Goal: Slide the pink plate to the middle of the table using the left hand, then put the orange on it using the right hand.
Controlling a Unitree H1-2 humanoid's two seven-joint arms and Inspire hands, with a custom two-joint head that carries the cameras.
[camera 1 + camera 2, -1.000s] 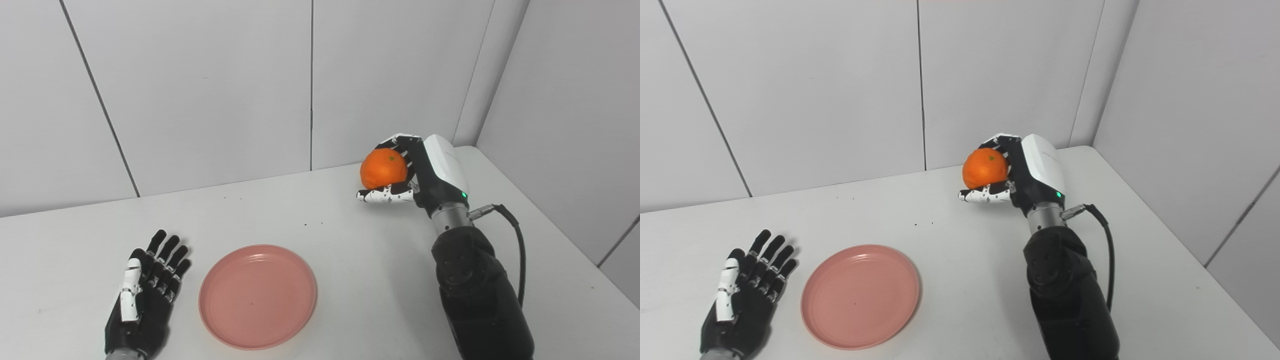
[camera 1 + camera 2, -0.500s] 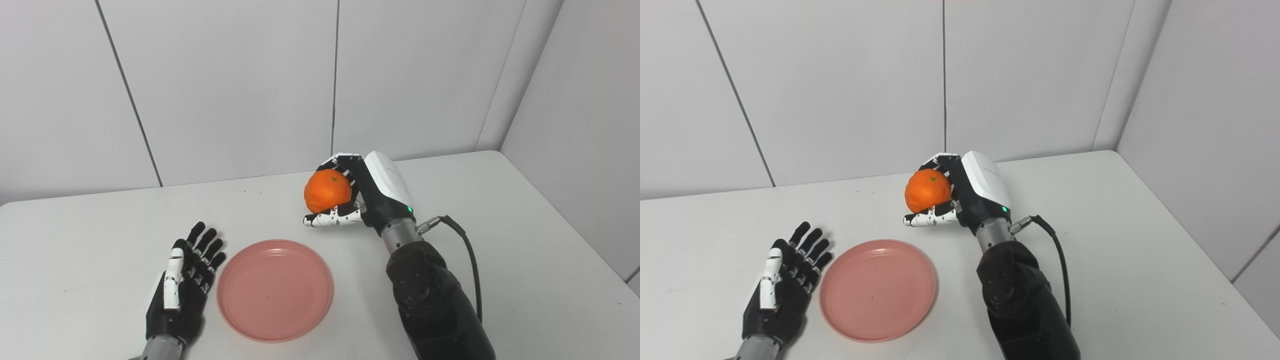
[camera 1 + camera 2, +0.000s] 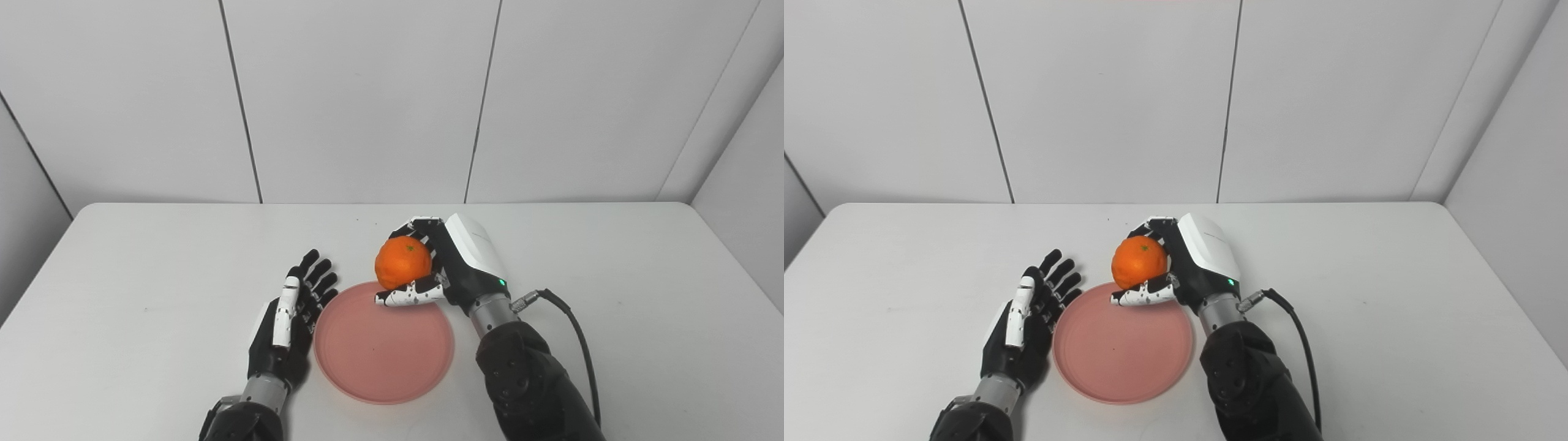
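While the left robot hand point(image 3: 288, 321) is lying flat and empty, fingers spread, beside the plate's point(image 3: 384, 364) left rim mid-desk point(image 3: 122, 275), the right robot hand point(image 3: 453, 269) is holding the orange point(image 3: 402, 262) above the plate's far edge, its centre lying nearer the robot.

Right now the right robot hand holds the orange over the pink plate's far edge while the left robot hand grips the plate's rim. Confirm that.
Not quite. The left robot hand grips nothing: it lies open beside the pink plate, fingers spread, as the left eye view shows. The rest stands: the right robot hand holds the orange over the plate's far edge.
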